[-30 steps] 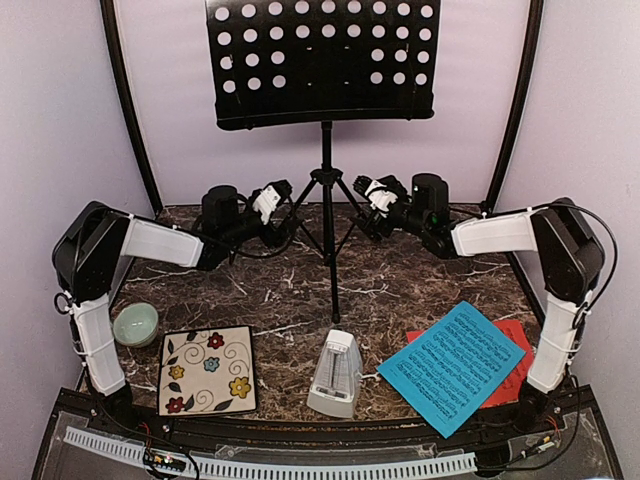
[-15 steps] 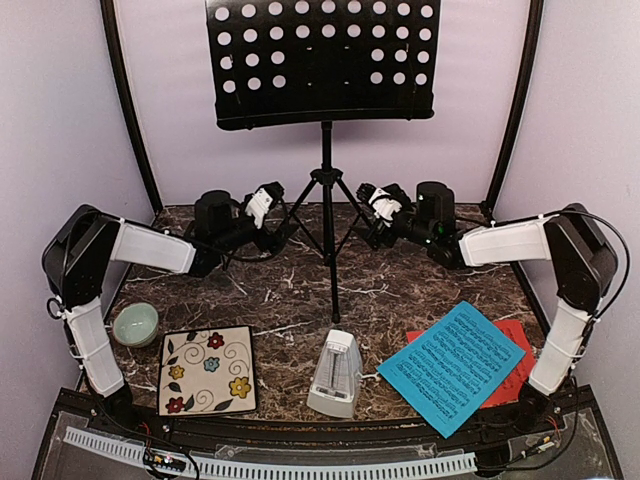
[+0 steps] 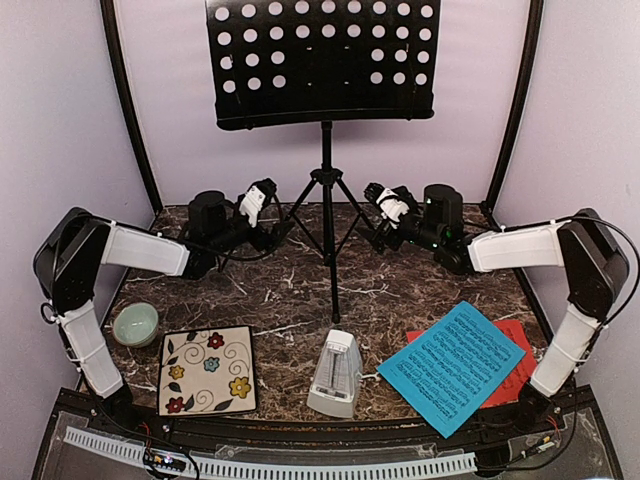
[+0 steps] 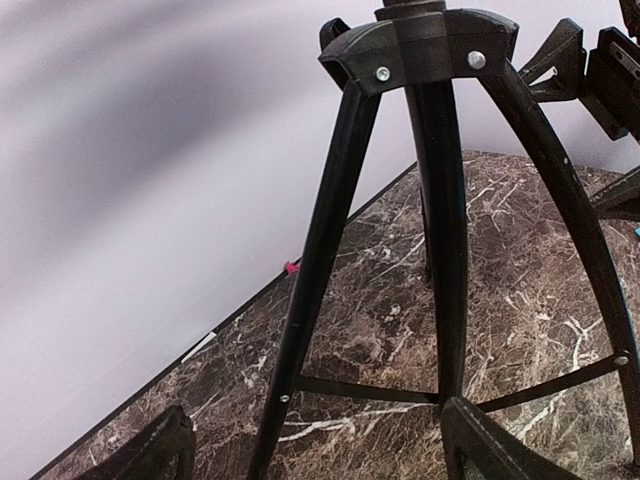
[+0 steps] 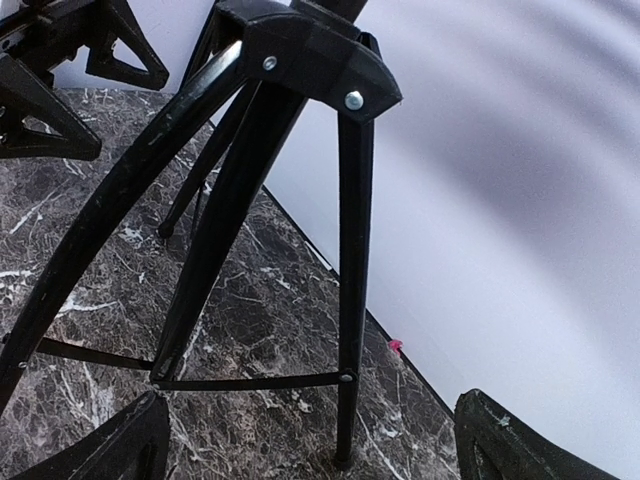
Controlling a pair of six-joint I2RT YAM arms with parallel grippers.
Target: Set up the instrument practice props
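One stand point(image 3: 326, 105), two sheets point(image 3: 455, 365), one metronome point(image 3: 336, 375), one bowl point(image 3: 135, 323), one tile point(image 3: 208, 369)

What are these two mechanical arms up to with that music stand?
Both arms reach toward the legs of the black music stand, the left gripper and right gripper open on either side, holding nothing. The white metronome and the blue and red music sheets sit near the front edge, untouched.

Soft, even brightness; wavy banding across the wall point(image 4: 150, 150) in both wrist views.
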